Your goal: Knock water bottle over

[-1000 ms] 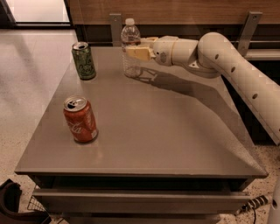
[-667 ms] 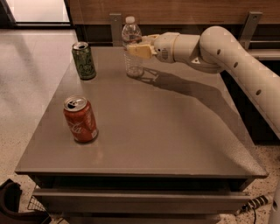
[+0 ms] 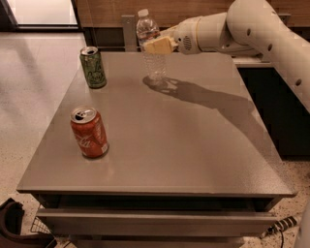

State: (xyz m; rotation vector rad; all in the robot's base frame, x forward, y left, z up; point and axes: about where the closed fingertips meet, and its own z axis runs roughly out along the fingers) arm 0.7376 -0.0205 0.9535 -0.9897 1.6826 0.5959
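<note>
A grey table (image 3: 193, 160) is set on a pale speckled floor (image 3: 34, 92), backed by a wood-panelled wall (image 3: 106, 10). The gripper (image 3: 156, 46) is held above the table's far part.

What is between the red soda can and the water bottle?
Nothing: the camera view shows bare table between the red soda can and the water bottle. The gripper is at the bottle's upper body.

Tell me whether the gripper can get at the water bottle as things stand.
Probably yes: the gripper is right at the upright water bottle's middle, nothing stands between them, and the green can and red soda can sit well away.
</note>
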